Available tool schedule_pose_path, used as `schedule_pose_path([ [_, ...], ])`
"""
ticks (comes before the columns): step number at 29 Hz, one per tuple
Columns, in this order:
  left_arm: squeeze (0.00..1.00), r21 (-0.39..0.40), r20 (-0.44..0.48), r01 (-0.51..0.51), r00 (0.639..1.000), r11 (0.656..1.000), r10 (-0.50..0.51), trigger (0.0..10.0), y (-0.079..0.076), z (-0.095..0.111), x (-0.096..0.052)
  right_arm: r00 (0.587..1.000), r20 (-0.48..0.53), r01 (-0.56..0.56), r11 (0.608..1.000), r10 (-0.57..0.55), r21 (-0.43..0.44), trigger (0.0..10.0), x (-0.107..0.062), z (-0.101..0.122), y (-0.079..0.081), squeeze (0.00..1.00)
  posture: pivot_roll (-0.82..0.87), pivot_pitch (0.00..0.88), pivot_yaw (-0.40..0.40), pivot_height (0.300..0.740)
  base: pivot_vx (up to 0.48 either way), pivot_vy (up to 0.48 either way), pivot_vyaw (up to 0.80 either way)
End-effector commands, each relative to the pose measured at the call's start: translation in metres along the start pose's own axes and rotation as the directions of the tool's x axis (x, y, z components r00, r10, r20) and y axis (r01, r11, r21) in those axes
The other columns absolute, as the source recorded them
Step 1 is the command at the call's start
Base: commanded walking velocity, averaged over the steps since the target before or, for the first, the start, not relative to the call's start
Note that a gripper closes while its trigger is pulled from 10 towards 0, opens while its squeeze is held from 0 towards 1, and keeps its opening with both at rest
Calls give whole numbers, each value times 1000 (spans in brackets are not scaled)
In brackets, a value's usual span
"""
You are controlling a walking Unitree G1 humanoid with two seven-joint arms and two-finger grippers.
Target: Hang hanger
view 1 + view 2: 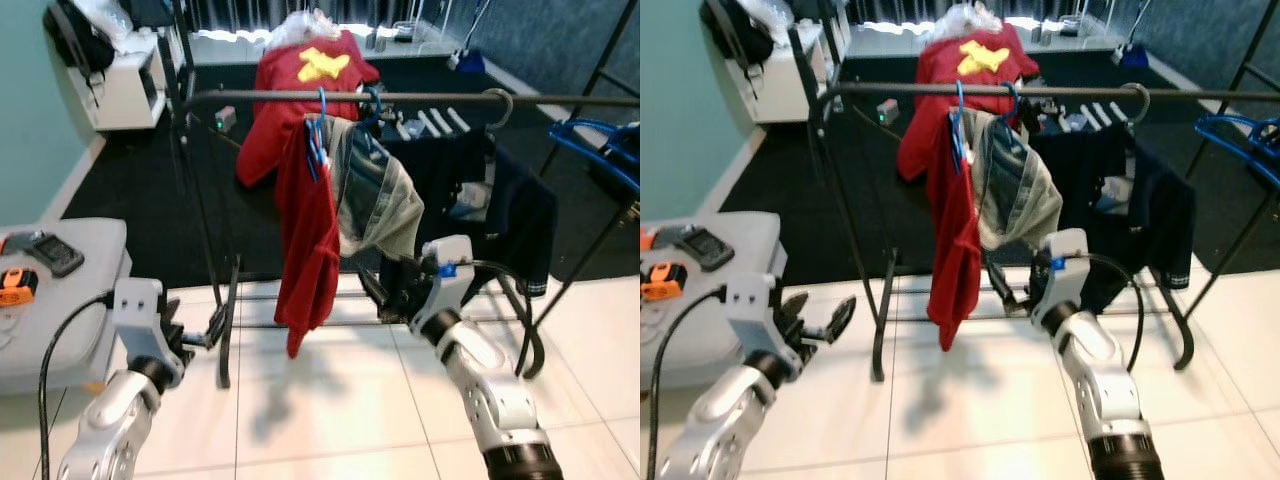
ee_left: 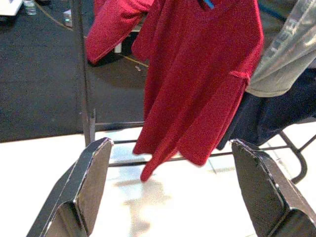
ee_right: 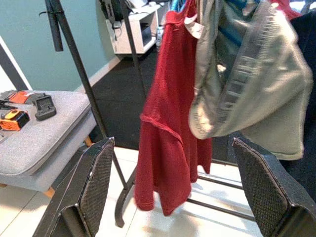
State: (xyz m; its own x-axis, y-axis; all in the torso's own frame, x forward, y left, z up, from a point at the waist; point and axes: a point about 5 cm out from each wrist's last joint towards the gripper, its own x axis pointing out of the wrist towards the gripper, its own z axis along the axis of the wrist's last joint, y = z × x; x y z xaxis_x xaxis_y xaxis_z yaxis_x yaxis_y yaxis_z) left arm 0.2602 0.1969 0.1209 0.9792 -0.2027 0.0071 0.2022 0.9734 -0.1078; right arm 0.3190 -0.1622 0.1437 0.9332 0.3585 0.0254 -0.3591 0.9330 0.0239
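Both pincers, left pincer point(image 1: 818, 322) and right pincer point(image 1: 385, 290), gape wide and empty below the rail point(image 1: 400, 98), since the blue hanger point(image 1: 318, 140) already hangs there carrying the red shirt point(image 1: 308, 235).

**Garments on the rail, cushioned seat at the left**

A clothes rack point(image 1: 225, 300) stands on the floor ahead, its rail point(image 1: 420, 98) running left to right. On the rail a T-shirt point(image 1: 305, 235) hangs from a hanger point(image 1: 318, 135), just left of a hoodie point(image 1: 375, 195); darker garments point(image 1: 500, 200) hang further right. Behind the rack another shirt point(image 1: 300, 85) is draped over something. At the left, a cushioned seat point(image 1: 70, 300) carries a tape measure point(image 1: 15, 285) and a handset point(image 1: 50, 252) near its left edge.
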Motion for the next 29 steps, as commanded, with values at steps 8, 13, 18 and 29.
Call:
schedule_pose_path([
  [8, 0, -25, 32, 57, 998, 998, -57, 10000, -18, 8, 2, 996, -31, 79, 997, -80, -15, 10000, -5, -7, -16, 0, -96, 105, 14, 740, 0, -465, 0],
  [13, 0, -31, 43, 68, 997, 997, -66, 10000, -22, 11, 6, 996, -37, 81, 996, -83, -29, 10000, -3, -8, -16, 0, -99, 105, 12, 740, 0, -465, 0],
  [18, 0, -33, 56, 59, 997, 998, -57, 10000, -23, 13, 9, 996, -41, 78, 996, -80, -35, 10000, -1, -10, -14, 0, -100, 104, 11, 740, 0, -371, 0],
  [29, 0, -65, 47, -103, 993, 993, 106, 10000, -6, 1, 4, 994, -84, 76, 997, -76, 2, 10000, -2, -27, -12, 0, -124, 36, -3, 740, 0, 0, 0],
])
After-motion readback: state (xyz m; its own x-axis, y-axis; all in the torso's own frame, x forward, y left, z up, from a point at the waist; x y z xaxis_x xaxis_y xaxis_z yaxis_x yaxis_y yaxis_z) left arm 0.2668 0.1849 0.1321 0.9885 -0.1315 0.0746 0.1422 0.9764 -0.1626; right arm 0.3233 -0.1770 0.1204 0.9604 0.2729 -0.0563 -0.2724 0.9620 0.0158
